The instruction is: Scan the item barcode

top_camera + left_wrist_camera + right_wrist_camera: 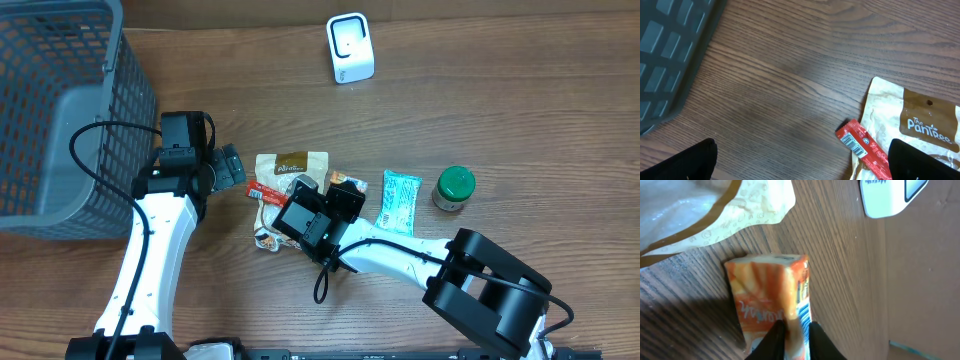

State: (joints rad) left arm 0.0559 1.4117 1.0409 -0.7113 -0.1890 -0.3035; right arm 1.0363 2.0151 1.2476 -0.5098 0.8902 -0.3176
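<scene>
Wooden table (pixel 500 100), mid-frame: right gripper (pixel 795 330) pinches orange carton (pixel 767 290), likely for carrying to top-centre scanner (pixel 350 48); left gripper (pixel 805 162) gapes, idle.

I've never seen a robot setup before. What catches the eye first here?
Probably the heap of snack packs mid-table, where the right gripper pinches an orange pack. Then the big grey basket at the left edge and the white scanner at the far side.
</scene>
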